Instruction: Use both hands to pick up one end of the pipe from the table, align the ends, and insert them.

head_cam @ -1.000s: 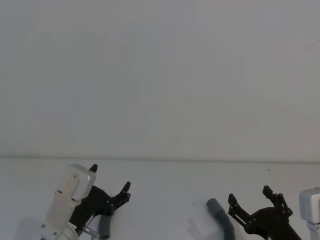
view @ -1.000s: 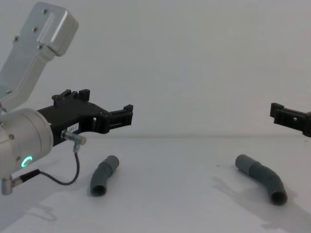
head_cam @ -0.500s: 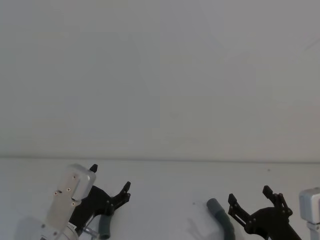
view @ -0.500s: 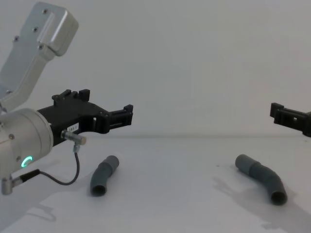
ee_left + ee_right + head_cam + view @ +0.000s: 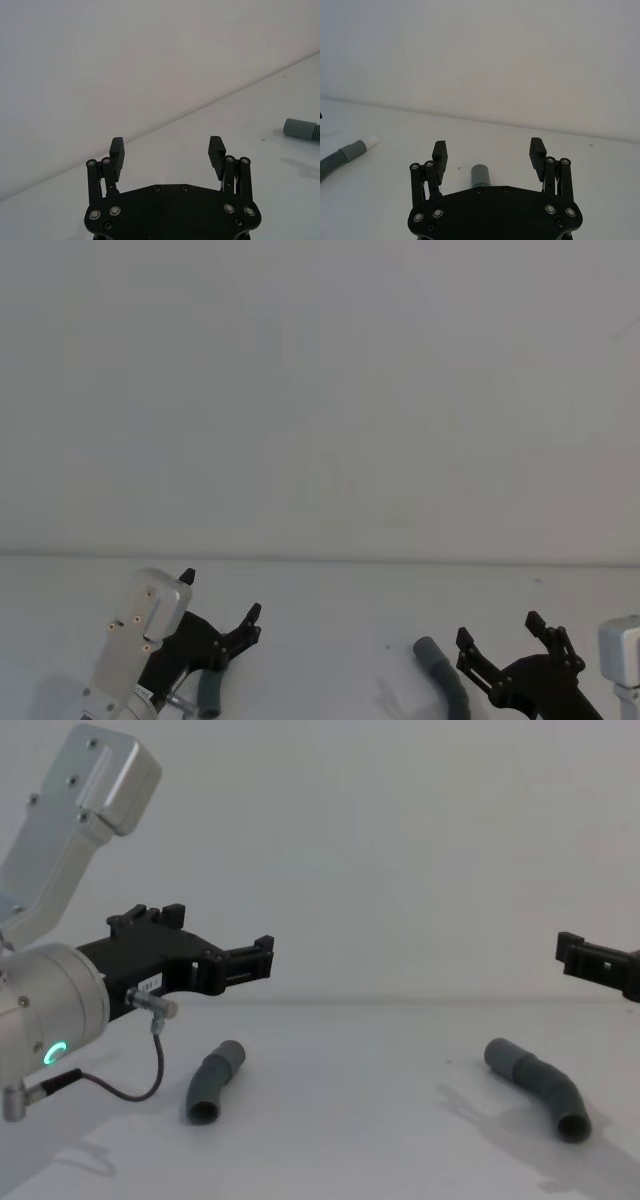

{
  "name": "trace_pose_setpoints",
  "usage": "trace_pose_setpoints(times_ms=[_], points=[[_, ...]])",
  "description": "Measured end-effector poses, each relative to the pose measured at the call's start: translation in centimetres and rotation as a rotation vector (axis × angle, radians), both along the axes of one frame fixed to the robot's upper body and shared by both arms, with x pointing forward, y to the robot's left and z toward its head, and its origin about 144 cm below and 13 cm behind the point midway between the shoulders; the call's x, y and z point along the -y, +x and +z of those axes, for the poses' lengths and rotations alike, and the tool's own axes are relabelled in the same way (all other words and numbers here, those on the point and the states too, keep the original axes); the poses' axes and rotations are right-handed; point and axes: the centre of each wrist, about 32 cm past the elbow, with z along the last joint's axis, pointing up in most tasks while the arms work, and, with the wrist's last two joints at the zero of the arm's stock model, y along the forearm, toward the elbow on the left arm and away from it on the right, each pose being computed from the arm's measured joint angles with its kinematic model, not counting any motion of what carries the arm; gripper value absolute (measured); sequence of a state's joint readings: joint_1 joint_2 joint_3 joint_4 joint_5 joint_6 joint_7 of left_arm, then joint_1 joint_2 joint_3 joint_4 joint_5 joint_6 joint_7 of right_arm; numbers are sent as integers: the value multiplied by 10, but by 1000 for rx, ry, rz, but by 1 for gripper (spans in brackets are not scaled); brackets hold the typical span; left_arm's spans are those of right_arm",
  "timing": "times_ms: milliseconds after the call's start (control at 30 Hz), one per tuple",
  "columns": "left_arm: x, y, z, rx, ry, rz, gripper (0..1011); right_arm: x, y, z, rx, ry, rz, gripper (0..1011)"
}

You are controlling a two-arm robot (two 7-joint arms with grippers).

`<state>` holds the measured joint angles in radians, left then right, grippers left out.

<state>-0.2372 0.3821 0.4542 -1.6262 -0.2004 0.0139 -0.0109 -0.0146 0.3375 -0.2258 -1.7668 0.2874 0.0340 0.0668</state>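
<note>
Dark-grey and untouched, both halves of the pipe lie on the table (image 5: 350,1140): the left piece (image 5: 212,1080) on the table's left part and the right piece (image 5: 535,1085) on its right part, well apart from each other. Over the last second nothing has shifted. Neither piece nor either arm has moved, so the pick-up has not begun and the whole task seems to lie ahead.

The left gripper (image 5: 166,147) hangs above the table's left part, near its piece, with its fingers spread wide and nothing between them. The right gripper (image 5: 487,147) hovers over the table's right part, likewise spread and empty, with the right piece's grey cuff (image 5: 480,176) lying on the table just under it. The left piece ends in a white stub (image 5: 371,140). The right piece's hollow mouth (image 5: 573,1127) faces the table's near edge.

A small white label (image 5: 148,984) sits on the left gripper's body, its characters too small to read. No brand shows.
</note>
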Motion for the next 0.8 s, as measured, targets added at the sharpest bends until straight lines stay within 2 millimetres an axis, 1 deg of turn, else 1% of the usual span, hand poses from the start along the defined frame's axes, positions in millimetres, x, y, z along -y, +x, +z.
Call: trace_pose_setpoints(times_ms=[800], points=[[0, 0, 0, 0, 0, 0, 1001, 0, 0, 0, 0, 0, 0, 1001]])
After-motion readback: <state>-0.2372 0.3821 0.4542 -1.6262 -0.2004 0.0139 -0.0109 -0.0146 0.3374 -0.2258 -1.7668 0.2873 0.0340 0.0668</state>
